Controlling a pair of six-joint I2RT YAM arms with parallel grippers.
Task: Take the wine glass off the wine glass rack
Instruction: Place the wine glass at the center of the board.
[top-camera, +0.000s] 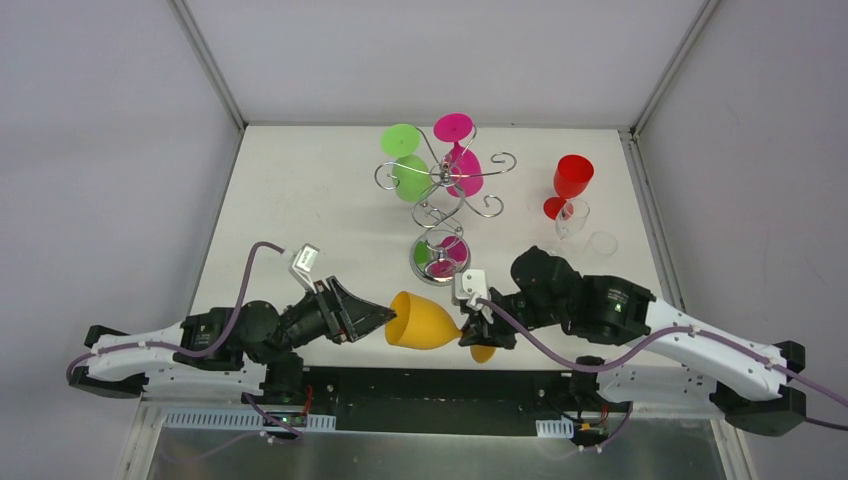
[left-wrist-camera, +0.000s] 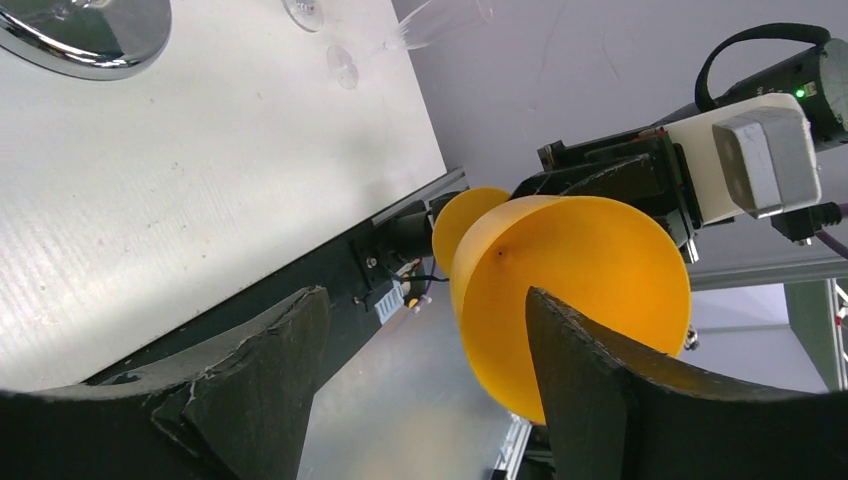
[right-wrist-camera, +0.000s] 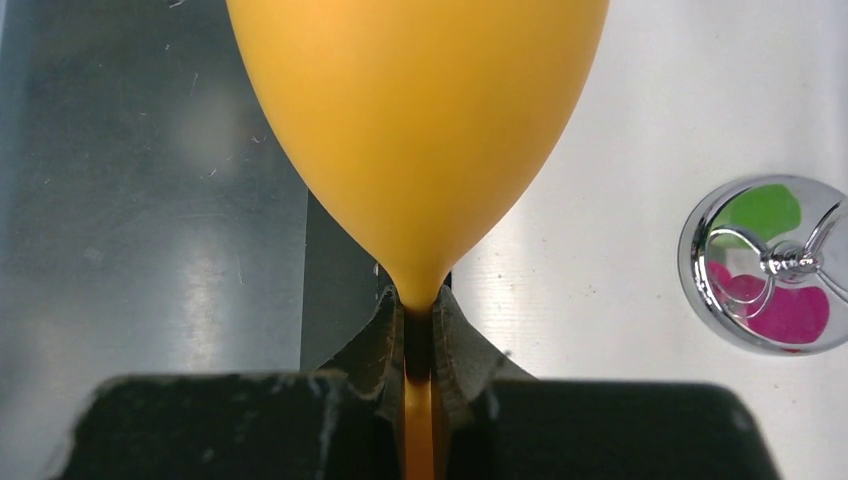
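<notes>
My right gripper (top-camera: 472, 335) is shut on the stem of an orange wine glass (top-camera: 425, 320) and holds it on its side over the table's near edge, bowl pointing left. In the right wrist view the fingers (right-wrist-camera: 455, 345) pinch the stem just below the bowl (right-wrist-camera: 420, 120). My left gripper (top-camera: 378, 318) is open, its tips just left of the bowl's rim. In the left wrist view the orange bowl (left-wrist-camera: 590, 270) lies beyond the right finger (left-wrist-camera: 600, 390). The chrome wine glass rack (top-camera: 445, 180) stands mid-table with a green glass (top-camera: 408, 165) and a pink glass (top-camera: 460, 150) hanging on it.
The rack's round mirrored base (top-camera: 440, 257) sits just beyond the orange glass and also shows in the right wrist view (right-wrist-camera: 765, 262). A red glass (top-camera: 570, 180) and a clear glass (top-camera: 572, 218) stand at the back right. Another clear glass (top-camera: 603, 243) is beside them.
</notes>
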